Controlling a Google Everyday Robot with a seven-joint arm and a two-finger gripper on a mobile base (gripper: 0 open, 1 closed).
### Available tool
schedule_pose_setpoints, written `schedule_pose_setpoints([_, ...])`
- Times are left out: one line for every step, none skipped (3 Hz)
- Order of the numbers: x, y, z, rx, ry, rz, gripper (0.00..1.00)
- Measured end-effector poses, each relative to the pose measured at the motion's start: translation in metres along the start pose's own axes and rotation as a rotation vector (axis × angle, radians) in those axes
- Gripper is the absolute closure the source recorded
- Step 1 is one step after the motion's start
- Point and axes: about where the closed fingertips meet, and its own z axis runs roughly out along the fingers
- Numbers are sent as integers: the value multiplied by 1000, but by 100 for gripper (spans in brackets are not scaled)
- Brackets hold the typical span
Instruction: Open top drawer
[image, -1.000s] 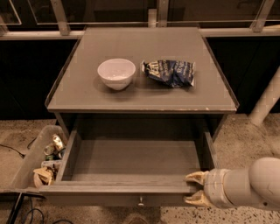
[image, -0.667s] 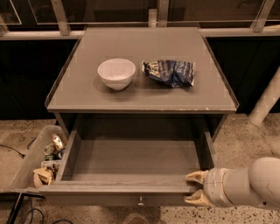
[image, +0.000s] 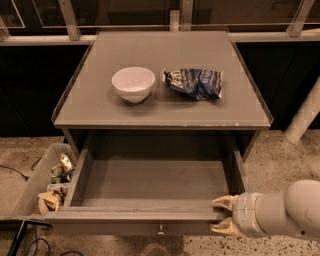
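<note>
The top drawer (image: 150, 182) stood pulled well out beneath the table (image: 100, 110), its grey interior bare. The hand (image: 216, 216) stayed at the drawer front's right end, fingers (image: 225, 202) spread (not clenched). The drawer had not shifted in the last second, so the opening appeared complete.

Top drawer (image: 155, 182) is plain grey inside and out, same flat grey as the table (image: 100, 107); knob (image: 160, 230) is silvery. Bowl (image: 133, 83) is white, bag (image: 194, 83) dark blue with white print. Gripper (image: 216, 215) is cream-tan at the drawer's front right corner, arm (image: 295, 207) off-white, floor (image: 280, 160) speckled beige.
</note>
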Motion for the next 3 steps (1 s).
schedule_pose_setpoints([0,0,0,0,0,0,12])
schedule_pose_setpoints([0,0,0,0,0,0,0])
schedule_pose_setpoints([0,0,0,0,0,0,0])
